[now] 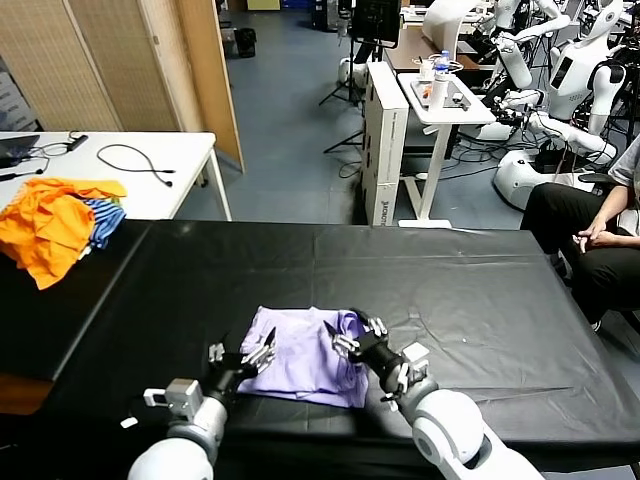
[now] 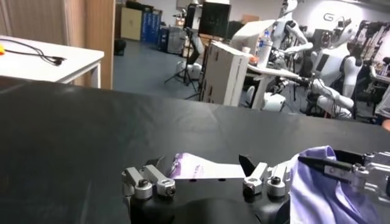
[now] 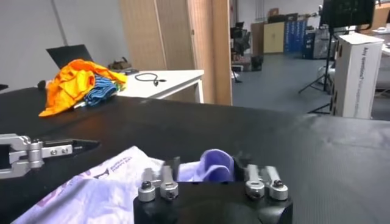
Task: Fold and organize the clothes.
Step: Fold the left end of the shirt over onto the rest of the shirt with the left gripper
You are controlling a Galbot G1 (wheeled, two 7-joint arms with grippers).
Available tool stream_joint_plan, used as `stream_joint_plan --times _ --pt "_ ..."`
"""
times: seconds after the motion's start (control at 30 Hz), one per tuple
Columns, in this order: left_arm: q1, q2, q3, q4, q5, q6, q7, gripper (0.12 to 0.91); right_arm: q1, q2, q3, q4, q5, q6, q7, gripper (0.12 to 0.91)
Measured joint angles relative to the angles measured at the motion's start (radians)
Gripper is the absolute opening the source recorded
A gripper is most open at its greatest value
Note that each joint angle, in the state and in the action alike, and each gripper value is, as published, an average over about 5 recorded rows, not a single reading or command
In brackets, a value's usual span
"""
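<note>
Head view puts the lavender T-shirt (image 1: 300, 358) in the lower middle of the frame, lying on the black table (image 1: 480, 300) as a partly folded, roughly rectangular bundle. My left gripper (image 1: 243, 358) sits at its left edge with its jaws spread wide and nothing between them. My right gripper (image 1: 352, 338) is on the shirt's right side; in the right wrist picture a bunched lobe of purple cloth stands up between its fingers, which look to be pinching in on it, though I cannot tell whether the hold is firm yet.

My worry is that pinch. If the jaws have only caught a top ridge of fabric, the lobe may slip out when I lift, or I may raise one layer and leave the others behind, which would undo the fold already there. Dragging rather than lifting could also skew the bundle on the table, because the left side is not pinned.

The shirt is pale lavender, soft and wrinkled, with its layers stacked unevenly. Its right edge is humped where the cloth is gathered. In both wrist pictures a paler flap with a darker purple print lies flat on the table. An orange garment (image 1: 50, 225) and a blue-striped cloth (image 1: 103, 215) sit together at the left of the frame.
</note>
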Motion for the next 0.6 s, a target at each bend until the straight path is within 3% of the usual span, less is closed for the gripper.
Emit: stream_joint_plan --times 0.1,0.2,0.47,0.6 --pt "0.000 0.000 -0.001 0.003 0.002 -0.002 0.000 0.907 -0.020 -0.004 0.010 0.013 -0.001 -0.023 0.009 0.219" --pt "0.001 0.000 -0.005 0.007 0.004 -0.003 0.000 0.907 -0.040 -0.004 0.021 0.018 -0.001 -0.053 0.020 0.146" --pt "0.005 0.003 -0.022 0.010 0.004 -0.007 0.000 0.907 -0.049 0.015 0.029 0.002 0.028 -0.121 0.049 0.145" --pt "0.002 0.006 -0.033 0.014 -0.001 -0.010 0.002 0.907 -0.047 0.014 0.042 0.010 0.058 -0.123 0.046 0.271"
